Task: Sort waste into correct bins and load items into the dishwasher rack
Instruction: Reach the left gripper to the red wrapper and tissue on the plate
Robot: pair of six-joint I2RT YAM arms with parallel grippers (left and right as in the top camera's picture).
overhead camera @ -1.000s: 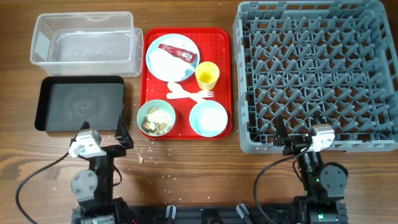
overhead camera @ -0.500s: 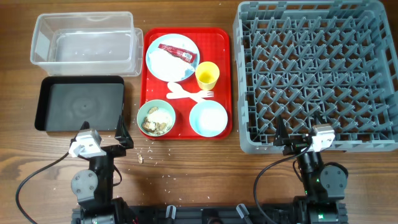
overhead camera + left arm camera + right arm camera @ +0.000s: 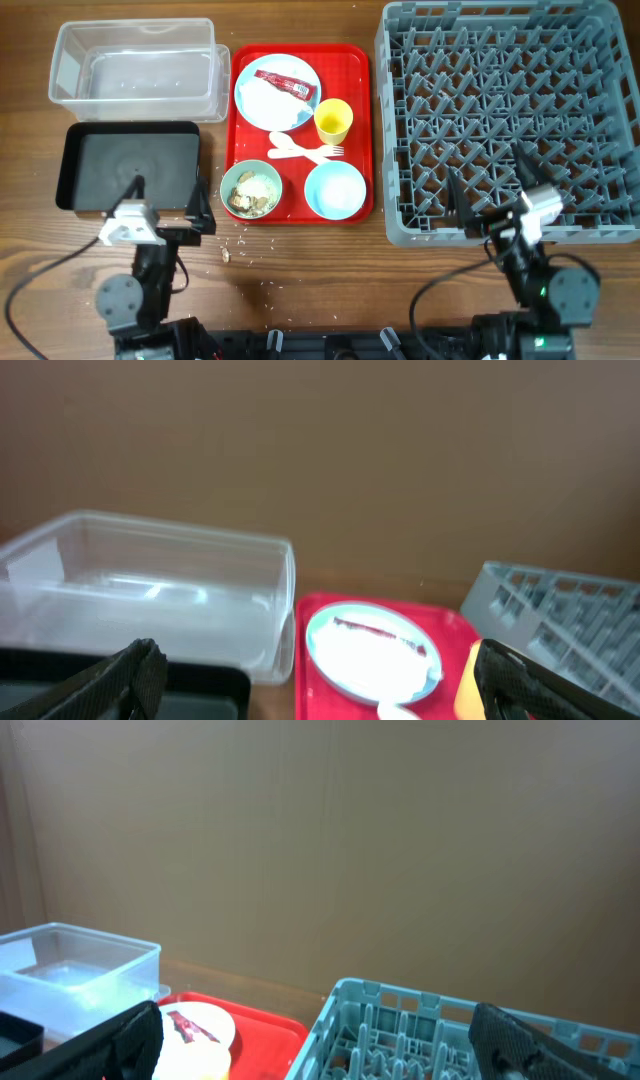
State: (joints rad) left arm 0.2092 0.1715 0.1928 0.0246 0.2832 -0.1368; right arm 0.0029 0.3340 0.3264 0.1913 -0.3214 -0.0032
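A red serving tray [image 3: 352,60] holds a light blue plate [image 3: 250,78] with a crumpled white napkin [image 3: 266,104] and a red sauce packet [image 3: 284,86]. It also holds a yellow cup [image 3: 333,121], a white spoon and fork [image 3: 300,152], a bowl of food scraps [image 3: 250,190] and an empty blue bowl [image 3: 335,190]. The clear tub [image 3: 135,68] and black tray [image 3: 128,165] lie on the left. The grey dishwasher rack [image 3: 510,120] is on the right. My left gripper [image 3: 168,200] is open over the black tray's front edge. My right gripper [image 3: 492,188] is open over the rack's front edge. Both are empty.
Crumbs [image 3: 228,255] lie on the wooden table in front of the red tray. The left wrist view shows the tub [image 3: 150,590], the plate [image 3: 372,655] and the rack's corner [image 3: 560,610]. The right wrist view shows the rack [image 3: 450,1030] and the tub [image 3: 80,960].
Both arms have risen and reached a little forward. The right gripper now hangs over the rack's front edge. Nothing on the table moved.
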